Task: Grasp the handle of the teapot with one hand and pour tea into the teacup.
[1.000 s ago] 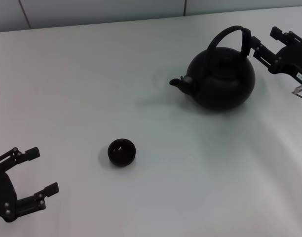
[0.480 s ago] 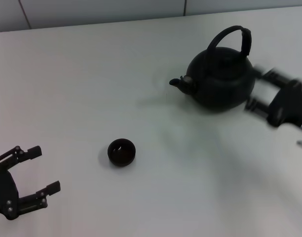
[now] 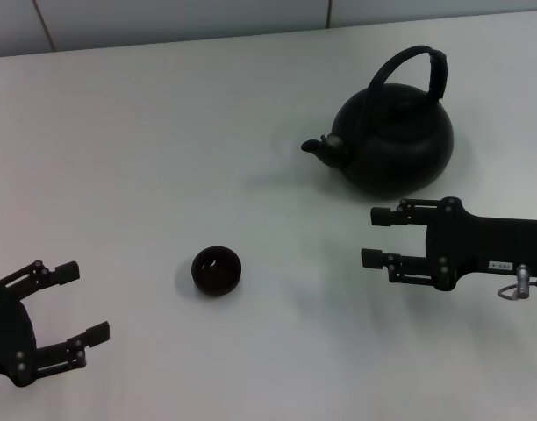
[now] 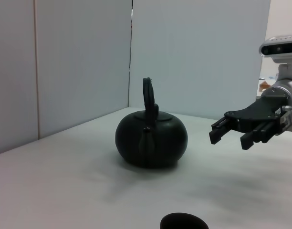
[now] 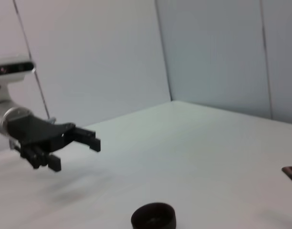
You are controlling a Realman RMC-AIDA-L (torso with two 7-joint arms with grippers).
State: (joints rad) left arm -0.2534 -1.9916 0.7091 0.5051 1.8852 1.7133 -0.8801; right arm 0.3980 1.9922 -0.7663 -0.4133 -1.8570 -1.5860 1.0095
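The black teapot (image 3: 396, 145) stands upright on the white table at the back right, spout pointing left, its arched handle (image 3: 418, 66) standing up and free. It also shows in the left wrist view (image 4: 151, 138), with the handle (image 4: 149, 93) seen edge-on. The small black teacup (image 3: 217, 269) sits left of centre, apart from the pot. My right gripper (image 3: 371, 237) is open and empty, in front of the teapot, fingers pointing left. My left gripper (image 3: 86, 300) is open and empty at the front left corner.
The white table (image 3: 163, 132) meets a pale wall at the back. The right gripper (image 4: 230, 138) shows in the left wrist view; the left gripper (image 5: 74, 153) and the cup (image 5: 153, 217) show in the right wrist view.
My right gripper has left the teapot's handle at the back right and swung forward to the front of the pot. The teapot, cup and left gripper have stayed put.
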